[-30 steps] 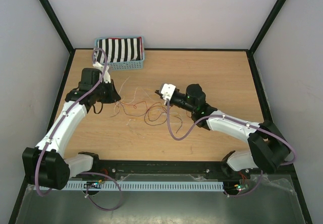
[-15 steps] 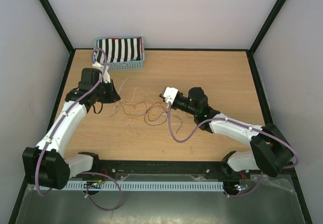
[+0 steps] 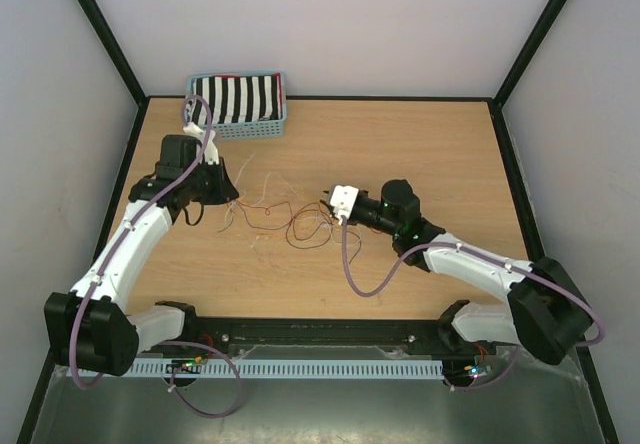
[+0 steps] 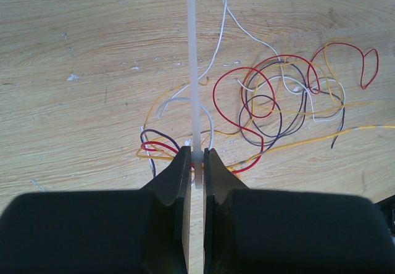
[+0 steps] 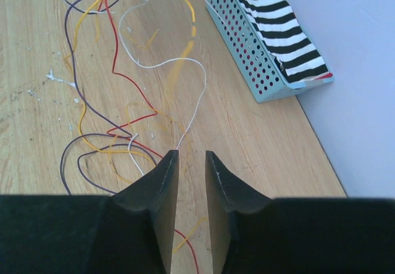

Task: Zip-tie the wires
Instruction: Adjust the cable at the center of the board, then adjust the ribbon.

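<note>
The wires (image 4: 271, 101), thin red, yellow, white and dark strands, lay in loose loops mid-way across the wooden table (image 3: 450, 144), between the two arms. Several strands converged at the head of a white zip tie (image 4: 192, 70). The left gripper (image 4: 196, 163) was clamped on that head, the strap running straight away from it; whether the loop enclosed every strand could not be told. The right gripper (image 5: 191, 157) stood just beside the loops, jaws parted and empty. Judgement: cinching step. The right should take the strap's free tail, not the stray white strand near its jaws, and pull along the strap's line while the left holds firm. A blue basket (image 3: 238, 122) sat at the far-left corner.
</note>
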You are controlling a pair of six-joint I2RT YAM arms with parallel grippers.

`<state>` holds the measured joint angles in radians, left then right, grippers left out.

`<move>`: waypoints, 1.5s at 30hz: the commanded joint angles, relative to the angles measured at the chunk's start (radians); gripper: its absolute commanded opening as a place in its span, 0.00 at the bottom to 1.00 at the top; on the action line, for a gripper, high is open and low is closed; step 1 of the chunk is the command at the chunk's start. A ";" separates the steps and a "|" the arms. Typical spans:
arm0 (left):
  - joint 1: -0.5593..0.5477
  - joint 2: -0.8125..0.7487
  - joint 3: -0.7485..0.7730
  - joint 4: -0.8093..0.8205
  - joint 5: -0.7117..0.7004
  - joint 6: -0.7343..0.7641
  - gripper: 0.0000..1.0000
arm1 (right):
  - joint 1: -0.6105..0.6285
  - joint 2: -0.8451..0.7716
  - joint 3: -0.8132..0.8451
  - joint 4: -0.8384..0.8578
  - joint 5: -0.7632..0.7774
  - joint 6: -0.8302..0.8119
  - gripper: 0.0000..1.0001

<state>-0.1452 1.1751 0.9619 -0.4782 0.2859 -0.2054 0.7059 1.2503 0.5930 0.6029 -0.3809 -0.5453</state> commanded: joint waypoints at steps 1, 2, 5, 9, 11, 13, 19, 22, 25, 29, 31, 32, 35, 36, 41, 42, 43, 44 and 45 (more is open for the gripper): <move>0.006 -0.029 0.028 0.016 0.015 0.012 0.00 | -0.006 -0.061 -0.023 -0.015 -0.064 -0.052 0.39; 0.006 -0.031 0.028 0.017 0.017 0.012 0.00 | -0.007 -0.071 -0.026 -0.015 -0.079 -0.056 0.43; 0.006 -0.030 0.029 0.018 0.030 0.014 0.00 | -0.006 -0.084 -0.024 -0.008 -0.110 -0.045 0.50; 0.003 -0.032 0.033 0.023 0.078 0.034 0.00 | -0.006 -0.028 0.049 0.008 -0.104 0.037 0.53; 0.000 -0.033 0.035 0.028 0.112 0.049 0.00 | -0.007 0.027 0.134 -0.017 -0.097 0.106 0.56; -0.005 -0.039 0.035 0.031 0.128 0.056 0.00 | -0.006 0.087 0.238 -0.056 -0.038 0.219 0.55; -0.012 -0.057 0.028 0.037 0.125 0.056 0.00 | -0.005 0.291 0.596 -0.432 0.029 0.748 0.46; -0.018 -0.057 0.025 0.043 0.125 0.052 0.00 | -0.005 0.331 0.621 -0.515 0.046 0.965 0.47; -0.020 -0.059 0.022 0.054 0.125 0.049 0.00 | -0.001 0.344 0.562 -0.432 0.014 1.126 0.50; -0.025 -0.064 0.015 0.074 0.134 0.041 0.00 | 0.017 0.386 0.499 -0.296 -0.031 1.250 0.54; -0.029 -0.066 0.008 0.085 0.138 0.036 0.00 | 0.025 0.403 0.457 -0.187 -0.049 1.332 0.55; -0.031 -0.069 0.003 0.089 0.139 0.032 0.00 | 0.029 0.411 0.440 -0.138 -0.054 1.371 0.56; -0.037 -0.075 -0.007 0.102 0.141 0.026 0.00 | 0.045 0.429 0.427 -0.058 -0.050 1.428 0.57; -0.038 -0.075 -0.011 0.104 0.139 0.026 0.00 | 0.050 0.431 0.433 -0.052 -0.048 1.429 0.58; -0.041 -0.077 -0.021 0.105 0.129 0.017 0.00 | 0.063 0.418 0.449 -0.051 -0.010 1.406 0.61; -0.041 -0.076 -0.023 0.108 0.127 0.016 0.00 | 0.064 0.416 0.452 -0.051 -0.009 1.402 0.61; -0.042 -0.073 -0.023 0.108 0.127 0.014 0.00 | 0.064 0.417 0.456 -0.050 -0.010 1.401 0.62; -0.042 -0.072 -0.024 0.109 0.128 0.013 0.00 | 0.064 0.419 0.462 -0.046 -0.011 1.399 0.62; -0.044 -0.070 -0.026 0.110 0.130 0.012 0.00 | 0.065 0.422 0.467 -0.040 -0.011 1.399 0.63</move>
<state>-0.1833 1.1179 0.9466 -0.3958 0.4072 -0.1844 0.7662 1.6905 1.0191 0.4976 -0.4000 0.8360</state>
